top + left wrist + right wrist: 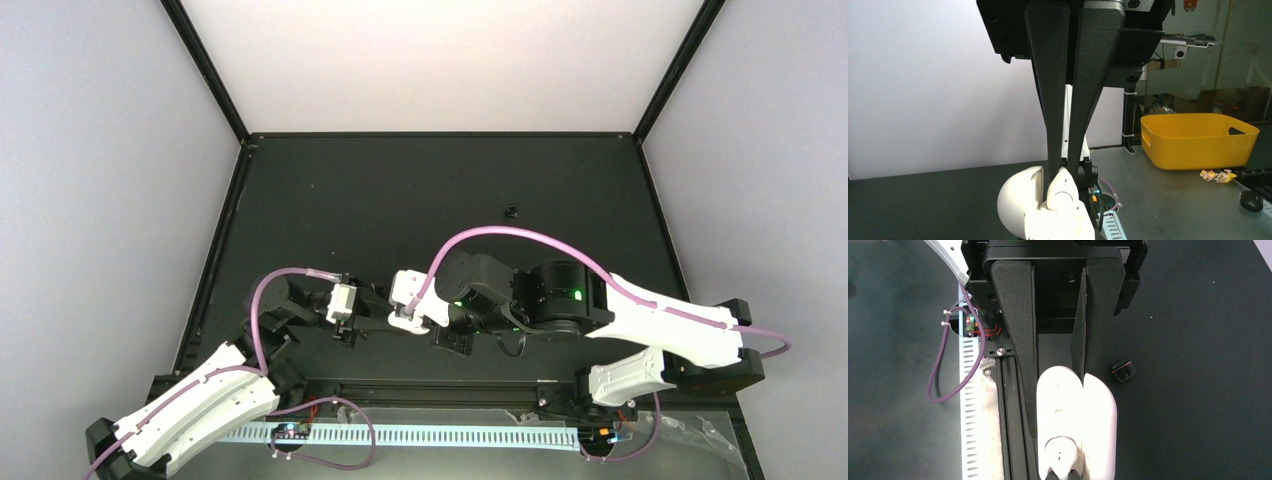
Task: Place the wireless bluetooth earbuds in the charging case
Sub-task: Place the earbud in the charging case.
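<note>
The earbud is clamped between the closed tips of the left pincer. It is held at the open charging case, which is gripped by the right pincer above the near edge of the table.

A slip is judged the main risk. So small and smooth a piece, pinched only at the tips, could be twisted or squeezed out if it is pressed down off-line with its well. The case, seemingly caught by one half only, could be levered round by that push.

The earbud's long axis is seen roughly upright in the left wrist view, narrow end upward. The case's long axis runs along the right pincer's fingers, its two halves side by side.
</note>
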Motion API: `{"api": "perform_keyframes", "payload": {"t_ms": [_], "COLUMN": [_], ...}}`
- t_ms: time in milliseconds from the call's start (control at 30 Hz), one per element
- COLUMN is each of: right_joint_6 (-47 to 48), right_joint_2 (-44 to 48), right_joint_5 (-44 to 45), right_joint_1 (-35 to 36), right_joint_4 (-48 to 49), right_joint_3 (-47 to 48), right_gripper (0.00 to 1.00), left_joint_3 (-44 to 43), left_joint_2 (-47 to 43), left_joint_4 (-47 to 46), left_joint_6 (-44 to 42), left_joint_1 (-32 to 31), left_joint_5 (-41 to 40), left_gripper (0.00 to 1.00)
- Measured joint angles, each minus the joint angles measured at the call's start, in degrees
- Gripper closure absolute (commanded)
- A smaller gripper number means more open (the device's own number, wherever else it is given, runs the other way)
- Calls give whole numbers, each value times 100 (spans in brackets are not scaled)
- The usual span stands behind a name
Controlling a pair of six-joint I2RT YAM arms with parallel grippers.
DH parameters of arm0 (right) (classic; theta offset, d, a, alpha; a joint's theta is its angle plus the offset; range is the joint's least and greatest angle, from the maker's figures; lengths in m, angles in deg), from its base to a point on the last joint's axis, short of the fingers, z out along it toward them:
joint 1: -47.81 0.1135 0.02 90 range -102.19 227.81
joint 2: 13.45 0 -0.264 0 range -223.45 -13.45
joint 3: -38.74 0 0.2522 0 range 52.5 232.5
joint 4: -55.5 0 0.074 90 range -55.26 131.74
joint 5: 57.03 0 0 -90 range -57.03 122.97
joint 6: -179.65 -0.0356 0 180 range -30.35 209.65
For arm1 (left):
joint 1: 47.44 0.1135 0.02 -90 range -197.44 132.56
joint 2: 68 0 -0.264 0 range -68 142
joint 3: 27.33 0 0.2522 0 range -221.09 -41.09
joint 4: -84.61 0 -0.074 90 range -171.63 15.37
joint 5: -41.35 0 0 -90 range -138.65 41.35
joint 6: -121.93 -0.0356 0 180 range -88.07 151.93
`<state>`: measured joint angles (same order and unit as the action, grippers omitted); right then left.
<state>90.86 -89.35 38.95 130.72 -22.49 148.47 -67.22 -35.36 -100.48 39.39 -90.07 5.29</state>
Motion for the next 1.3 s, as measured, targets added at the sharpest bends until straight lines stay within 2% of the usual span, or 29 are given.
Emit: {"api": "perform_keyframes", "payload": {"t_ms": [367,533,833,1033,1300], "right_joint_6": [0,-9,-46,-142,-356], "right_joint_2": [-22,-28,-26,55,723], "right_joint_5": [-2,11,31,-9,138], "right_joint_1": [0,0,0,2,4], "right_joint_4": [90,94,101,109,455], "right_joint_3": [-103,-103,-103,-103,-186], "right_gripper": [98,91,83,74,63], "left_joint_3": [0,0,0,0,0], "left_joint_2": [0,-2,0,2,11], "left_joint_4": [50,57,55,55,50], "left_joint_6": [2,2,2,0,0], "left_joint_1": [-20,-20,-20,-20,-22], "left_joint_5": [15,15,13,4,11], "left_gripper": [98,98,99,98,98]}}
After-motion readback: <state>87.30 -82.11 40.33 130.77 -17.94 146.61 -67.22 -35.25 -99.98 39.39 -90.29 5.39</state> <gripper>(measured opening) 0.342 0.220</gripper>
